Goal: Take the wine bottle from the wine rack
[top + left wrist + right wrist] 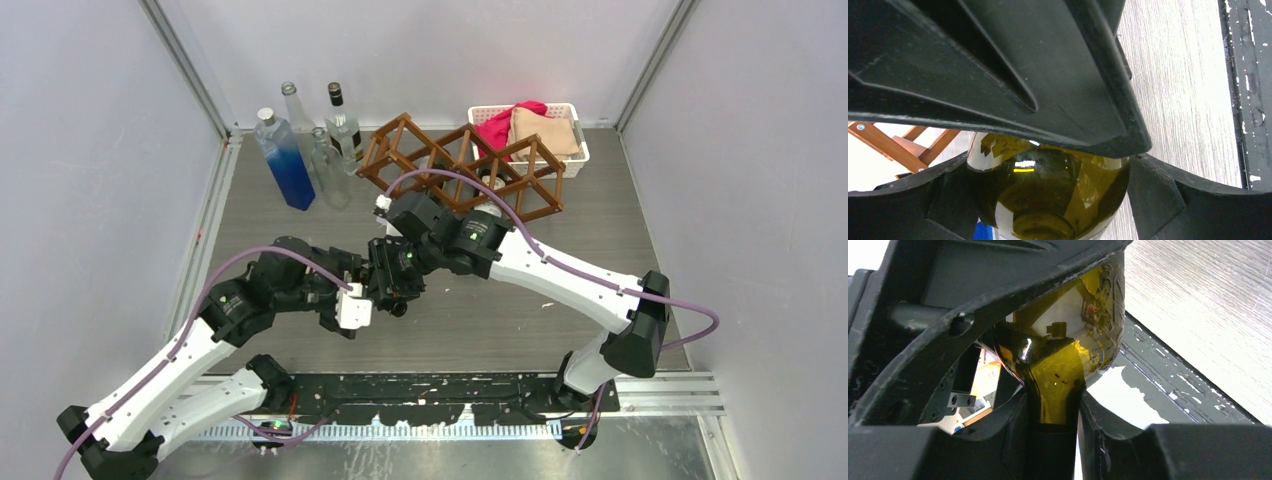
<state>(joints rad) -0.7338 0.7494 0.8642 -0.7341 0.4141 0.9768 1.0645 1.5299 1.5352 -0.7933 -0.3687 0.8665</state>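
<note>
Pretty much done: the wine bottle is off the rack, over mid-table, right gripper clamped on its neck, left gripper spread wide around the fat end, so it just needs setting down.

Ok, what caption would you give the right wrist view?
Right claw shut on the neck of the olive-green wine bottle, wood-grain table behind.

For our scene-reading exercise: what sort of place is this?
Probably a robotics test cell, not a home: bare white walls on metal framing, two robot arms bolted at the near edge of the table, and staged props such as a wine rack and loose bottles.
</note>
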